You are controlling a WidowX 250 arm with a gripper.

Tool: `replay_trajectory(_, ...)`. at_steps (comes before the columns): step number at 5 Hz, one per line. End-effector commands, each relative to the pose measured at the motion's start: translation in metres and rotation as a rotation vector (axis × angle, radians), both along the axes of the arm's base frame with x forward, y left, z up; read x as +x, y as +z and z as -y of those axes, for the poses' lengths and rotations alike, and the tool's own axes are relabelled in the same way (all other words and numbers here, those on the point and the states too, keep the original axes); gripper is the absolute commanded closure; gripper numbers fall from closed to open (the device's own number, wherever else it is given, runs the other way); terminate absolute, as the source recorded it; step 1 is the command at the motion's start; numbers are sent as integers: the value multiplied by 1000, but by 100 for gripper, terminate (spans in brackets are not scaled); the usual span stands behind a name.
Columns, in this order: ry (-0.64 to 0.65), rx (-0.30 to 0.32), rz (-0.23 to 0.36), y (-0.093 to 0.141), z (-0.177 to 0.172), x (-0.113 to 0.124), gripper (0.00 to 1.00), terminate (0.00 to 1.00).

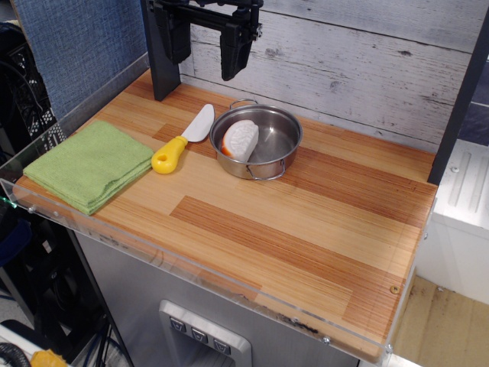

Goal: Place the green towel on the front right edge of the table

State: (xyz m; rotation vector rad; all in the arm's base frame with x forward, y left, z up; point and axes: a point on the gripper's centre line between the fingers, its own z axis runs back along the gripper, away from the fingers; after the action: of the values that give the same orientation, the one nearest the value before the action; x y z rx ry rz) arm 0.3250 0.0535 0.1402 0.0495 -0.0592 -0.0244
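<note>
- Gripper (205, 47) hangs high at the back of the counter (321, 252), close to the whitewashed plank wall, with its dark fingers pointing down and nothing between them.
- Its two fingers stand visibly apart, one on either side of a gap, so I read it as spread and empty.
- Only the lower part of the arm shows; the rest is cut off by the top of the view, next to a dark upright post.
- Green towel (90, 164) lies folded and flat at the near left corner of the counter, its outer edge close to the clear acrylic rim.
- That puts the towel well apart from the gripper and at the opposite end from the front right edge, which is bare wood.
- Judging by this, the task has not really begun: no grasp, no lift, no carry.
- What is left is the whole job: reach to the towel, pinch it, carry it across the front of the counter and lay it down at the front right edge.
- Between the two ends sit a yellow-handled knife (182, 143), just beside the towel, and a steel pan (257, 141) holding a white and orange wedge-shaped object (239, 140).
- Both stand toward the middle and back, so a path along the front edge looks open.
</note>
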Motion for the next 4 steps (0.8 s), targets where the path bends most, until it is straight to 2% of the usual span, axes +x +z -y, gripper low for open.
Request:
replay_trajectory(1, 0, 0, 0, 0, 0, 0, 0, 0)
replay_trajectory(2, 7, -16, -10, -3, -10, -6, 0, 0)
replay_trajectory(3, 64, -11, -29, -14, -40, -24, 0, 0)
replay_trajectory(4, 55, 17, -47, -23, -73, -47, 0, 0)
